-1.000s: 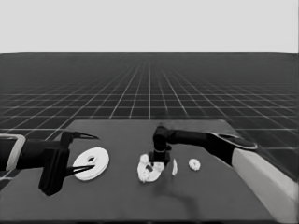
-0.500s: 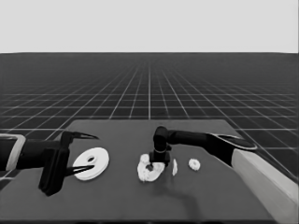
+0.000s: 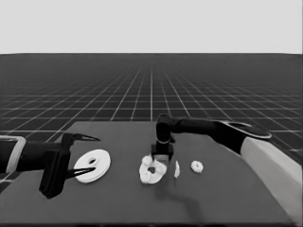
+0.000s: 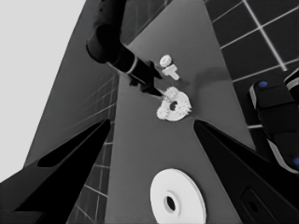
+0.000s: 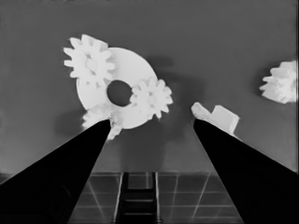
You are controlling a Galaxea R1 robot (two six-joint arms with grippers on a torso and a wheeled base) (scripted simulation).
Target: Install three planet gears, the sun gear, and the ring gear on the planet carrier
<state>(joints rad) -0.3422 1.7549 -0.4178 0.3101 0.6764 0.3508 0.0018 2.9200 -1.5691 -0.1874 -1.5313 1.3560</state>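
- I see the dark table point(image 3: 227, 198), flat and matte, carrying every white part.
- The right arm point(image 3: 265, 151) comes in from the right, pale grey low down and black toward the wrist, bending down at the table's middle.
- The left arm point(image 3: 19, 158) waits at the left edge; the left gripper point(image 3: 87, 156) has its long pointed fingers spread wide, holding nothing.
- The larger round part point(image 3: 93, 165) lies flat by those fingers: a smooth thick-edged disc with a small dark hole.
- The right gripper point(image 3: 161, 160) hangs just above the smaller round part, fingers spread apart and empty in its wrist view.
- The smaller round part point(image 5: 122, 84) is a flat disc with a round dark hole, at the table's middle.
- Three toothed gears sit on it around the hole: one point(image 5: 88, 60), a second point(image 5: 151, 97), and a third point(image 5: 100, 119) partly behind a finger.
- A fourth gear point(image 3: 197, 166) lies alone, off to the right.
- The thin white piece point(image 3: 177, 169) lies between that gear and the smaller round part.
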